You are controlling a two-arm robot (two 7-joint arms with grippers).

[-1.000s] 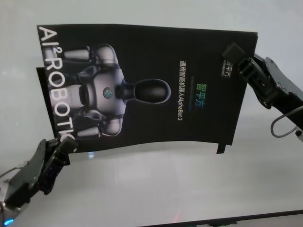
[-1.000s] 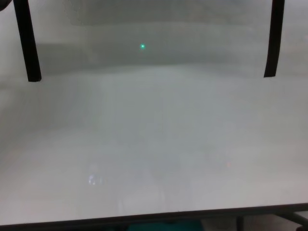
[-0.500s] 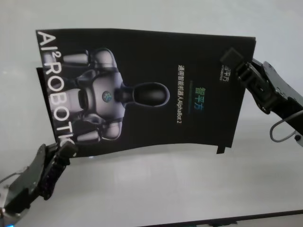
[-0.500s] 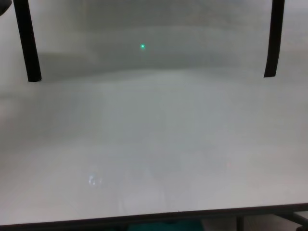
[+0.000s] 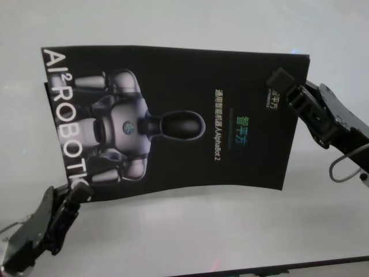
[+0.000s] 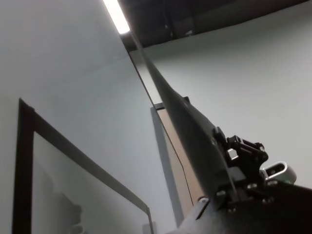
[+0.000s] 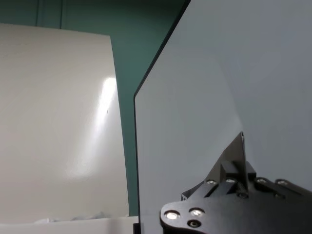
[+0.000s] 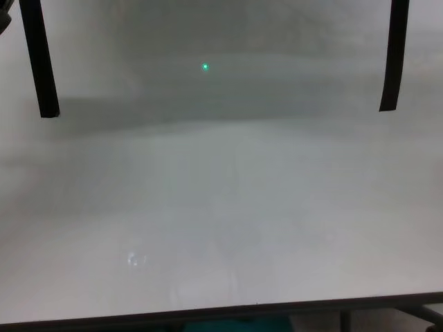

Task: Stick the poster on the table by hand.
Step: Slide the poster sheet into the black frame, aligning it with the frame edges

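Observation:
The poster [image 5: 173,121], a black glossy sheet with a white-grey robot figure and big white letters, hangs slightly bowed above the white table [image 5: 202,231]. My left gripper [image 5: 79,195] is shut on its near left corner, by the letters. My right gripper [image 5: 286,86] is shut on its far right corner. In the left wrist view the poster [image 6: 190,131] runs edge-on out of the left gripper [image 6: 229,161]. The right wrist view shows a small dark point of the sheet rising from the right gripper [image 7: 234,170].
In the chest view, two narrow black tape strips hang down, one at the left [image 8: 38,59] and one at the right [image 8: 393,55]. A small green light dot [image 8: 205,66] shows on the table. The table's dark near edge [image 8: 221,315] runs along the bottom.
The poster has shifted down and slightly left, toward the table's near edge. My left gripper dropped lower with its corner. The small black piece by the poster's near right corner no longer shows.

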